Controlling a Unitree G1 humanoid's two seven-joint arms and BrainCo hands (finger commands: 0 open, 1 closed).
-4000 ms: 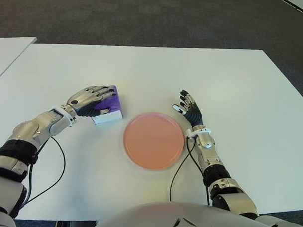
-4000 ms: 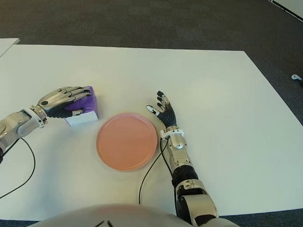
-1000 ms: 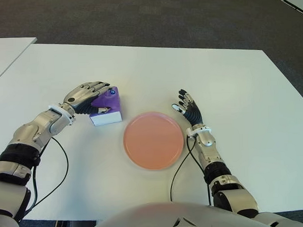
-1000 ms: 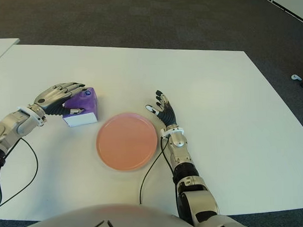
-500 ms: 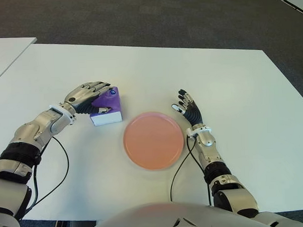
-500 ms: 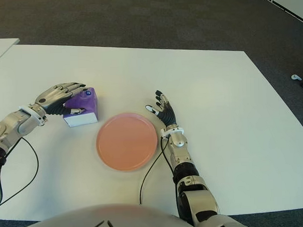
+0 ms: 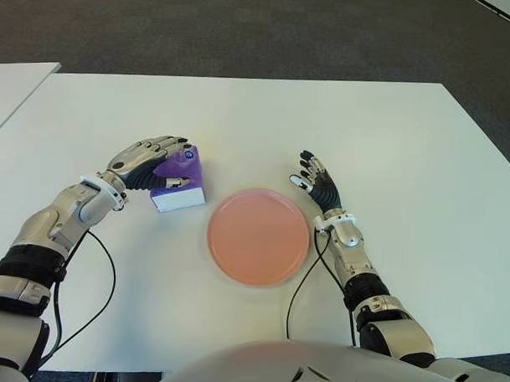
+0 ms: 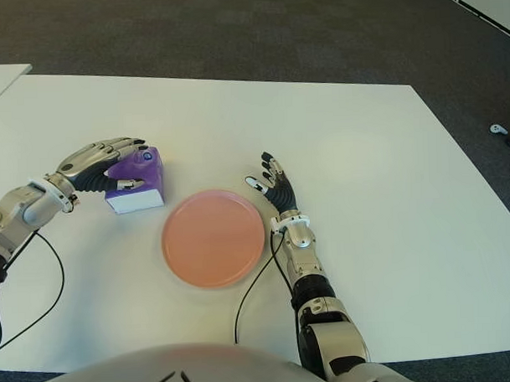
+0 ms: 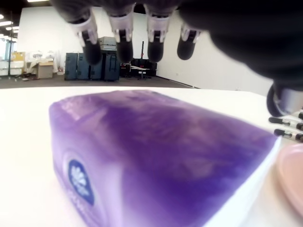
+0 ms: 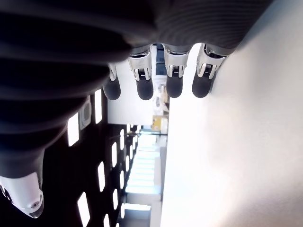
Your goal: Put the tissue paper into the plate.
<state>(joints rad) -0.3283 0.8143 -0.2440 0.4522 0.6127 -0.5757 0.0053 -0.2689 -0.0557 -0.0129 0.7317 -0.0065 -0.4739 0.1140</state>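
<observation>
We work at a white table (image 7: 387,136) with dark carpet beyond its far edge. Nearest us lies the pink plate (image 7: 258,235), empty, about midway between our two hands. Just beside its right rim shows our right hand (image 7: 320,185), fingers spread and holding nothing, idle.

Farther out and to the left sits the tissue pack (image 7: 177,176), purple on top with a white lower edge, flat on the table and a little apart from the plate's far-left rim. Its long axis runs roughly from left to right, slanting slightly toward the plate. Our left hand (image 7: 145,159) arches over the pack's far-left part; in the wrist view the fingertips (image 9: 123,40) hang above the purple top with a gap showing, so we judge the fingers curved but not yet closed on it.

The left hand is much the nearer to the pack. From that hand the plate lies to the right and toward us, so we expect a short carry once the grasp is made.
</observation>
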